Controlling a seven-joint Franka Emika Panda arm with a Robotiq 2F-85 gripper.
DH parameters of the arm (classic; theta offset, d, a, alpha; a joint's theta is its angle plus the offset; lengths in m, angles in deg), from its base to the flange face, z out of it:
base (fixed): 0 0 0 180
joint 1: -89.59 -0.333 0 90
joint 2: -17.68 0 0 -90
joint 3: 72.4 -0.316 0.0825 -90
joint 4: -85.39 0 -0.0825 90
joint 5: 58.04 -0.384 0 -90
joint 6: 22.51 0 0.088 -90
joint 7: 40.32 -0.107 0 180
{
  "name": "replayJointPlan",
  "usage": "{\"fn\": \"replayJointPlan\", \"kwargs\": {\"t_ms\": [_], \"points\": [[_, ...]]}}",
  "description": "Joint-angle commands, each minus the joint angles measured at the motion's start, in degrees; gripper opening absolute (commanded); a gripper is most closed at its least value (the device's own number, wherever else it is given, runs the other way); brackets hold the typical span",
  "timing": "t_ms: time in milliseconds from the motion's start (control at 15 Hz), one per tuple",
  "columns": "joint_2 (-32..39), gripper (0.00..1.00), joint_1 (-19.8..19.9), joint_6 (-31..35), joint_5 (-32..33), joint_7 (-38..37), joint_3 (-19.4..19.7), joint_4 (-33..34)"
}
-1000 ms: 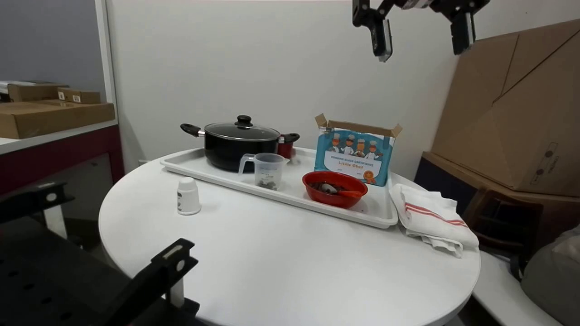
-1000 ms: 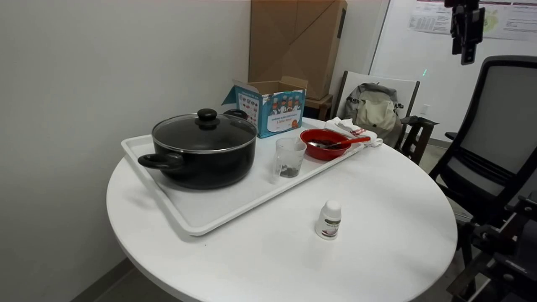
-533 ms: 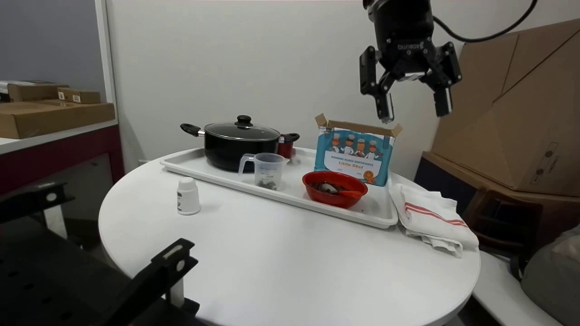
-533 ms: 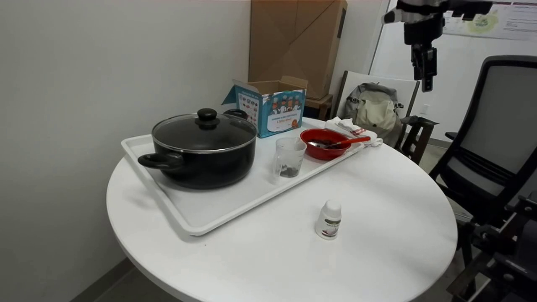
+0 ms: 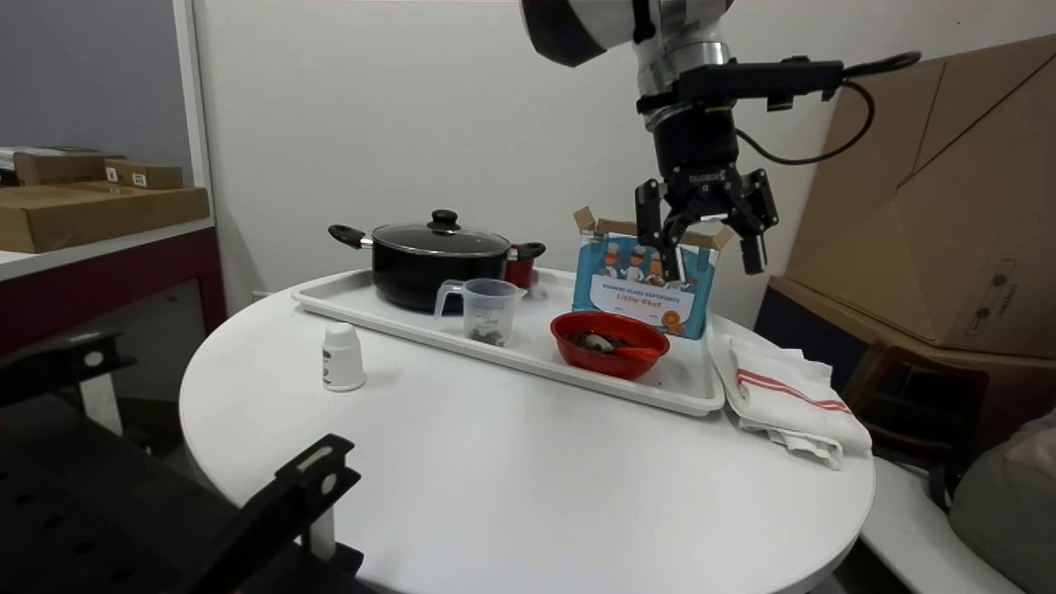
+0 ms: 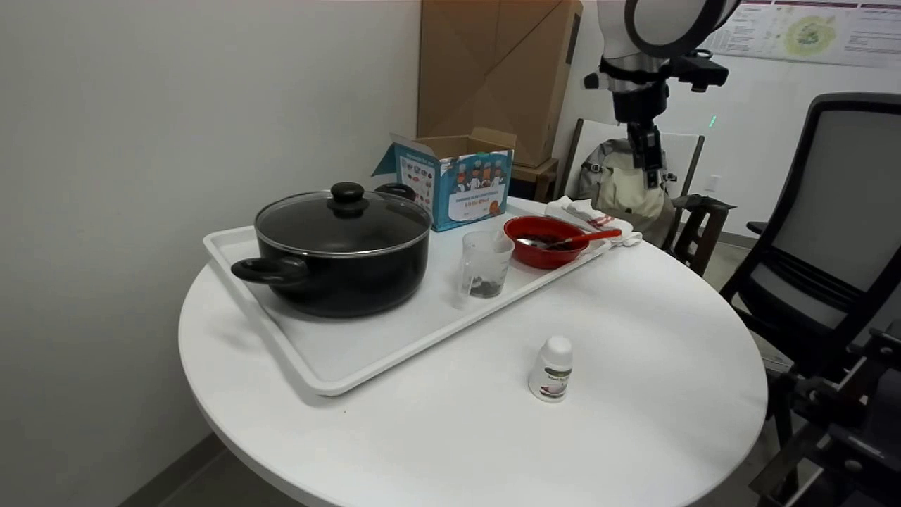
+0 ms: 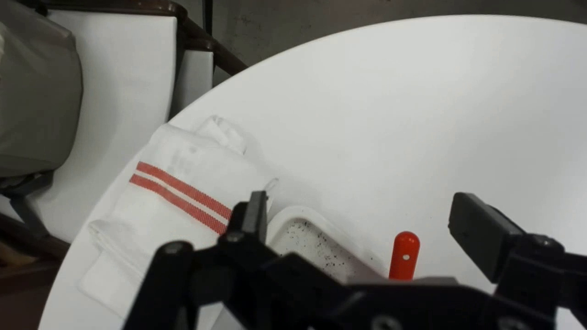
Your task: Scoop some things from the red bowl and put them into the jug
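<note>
Black two-fingered gripper (image 5: pixel 714 266), wide, empty, has lowered toward round red plastic bowl (image 5: pixel 587 358); red-handled spoon (image 6: pixel 588 237) there likely next.

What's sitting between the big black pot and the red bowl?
A clear measuring cup with dark bits at its bottom; an exterior view shows it standing between the black pot and the red bowl.

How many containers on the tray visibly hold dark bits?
2: the red bowl, near the white towel, and the jug, left of the bowl in both exterior views. More may be hidden: the lidded pot and box don't show what's inside.
</note>
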Motion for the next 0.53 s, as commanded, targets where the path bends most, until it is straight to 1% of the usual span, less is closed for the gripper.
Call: {"fn": "replayJointPlan", "kwargs": {"t_ms": [0,267,467], "points": [[6.98,1.00,-0.48,-0.35,0.10,0.33,-0.60,6.26],[11.13,1.00,-1.11,-1.08,0.24,-0.10,-0.63,8.47],[12.44,1.00,-1.49,-1.14,0.10,-0.69,-0.58,8.68]]}}
